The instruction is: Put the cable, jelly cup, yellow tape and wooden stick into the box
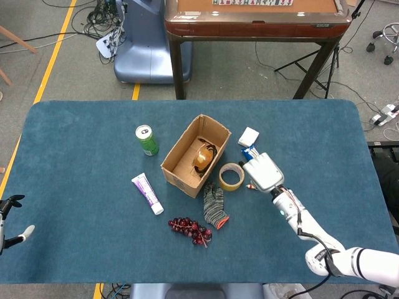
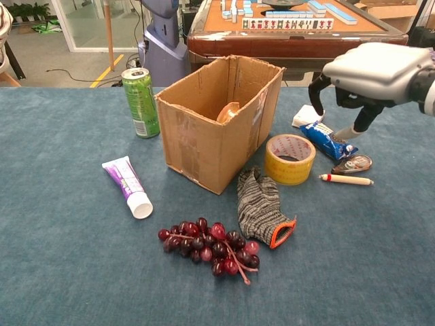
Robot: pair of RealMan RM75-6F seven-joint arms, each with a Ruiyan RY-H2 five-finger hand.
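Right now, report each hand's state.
Left hand: only partly in view, open, holds nothing.
Right hand: holds nothing, fingers apart, open.

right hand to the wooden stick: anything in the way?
Nothing visible. The right hand hovers open above the blue snack packet, which lies behind the wooden stick. The stick lies bare on the table, the small oval thing just behind it, the yellow tape to its left.

Robot lab: floor cables, tape lines

Grey floor w/ yellow line (cables too).
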